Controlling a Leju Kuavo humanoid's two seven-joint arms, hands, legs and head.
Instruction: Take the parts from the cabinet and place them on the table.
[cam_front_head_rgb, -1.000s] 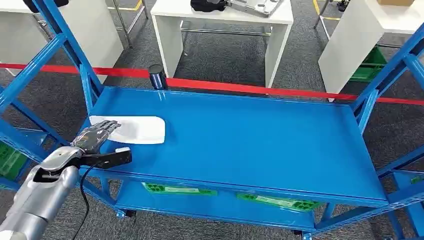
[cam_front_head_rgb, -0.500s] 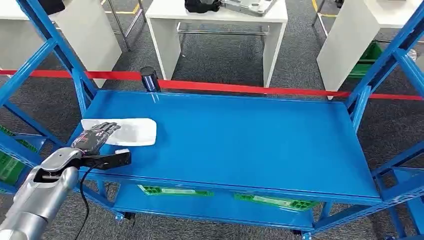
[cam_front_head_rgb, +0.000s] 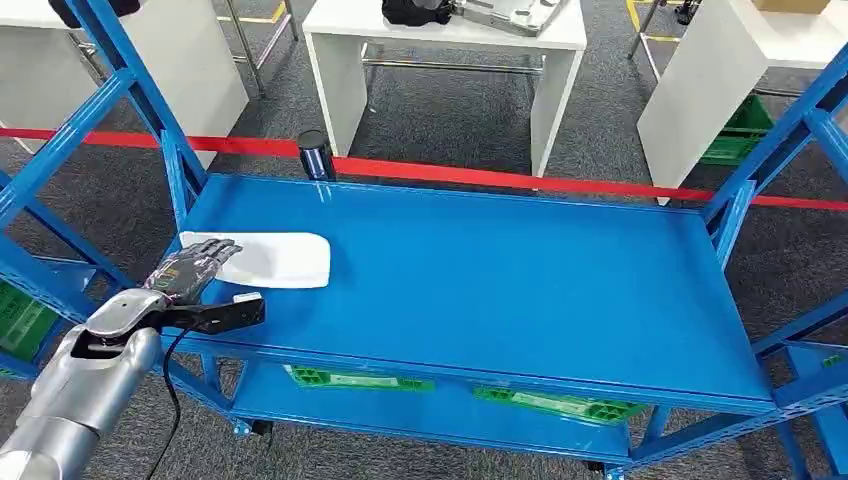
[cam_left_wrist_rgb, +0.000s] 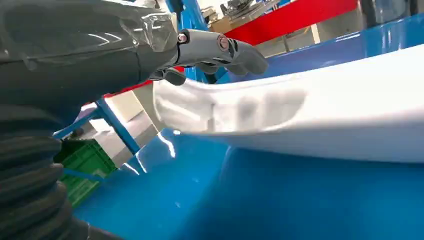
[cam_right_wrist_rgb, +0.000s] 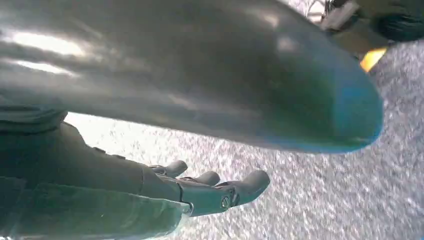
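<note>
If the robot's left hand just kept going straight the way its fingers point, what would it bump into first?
The left hand points across the blue shelf, and its fingers already lie over the near end of the white part. That part comes first; whether they touch it yet is unclear.

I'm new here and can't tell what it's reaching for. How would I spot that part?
Find the big blue shelf in front of the robot. Near its left end lies a flat white part with rounded corners, the left hand's fingers over its left end. It is the one pale thing on that blue surface.
</note>
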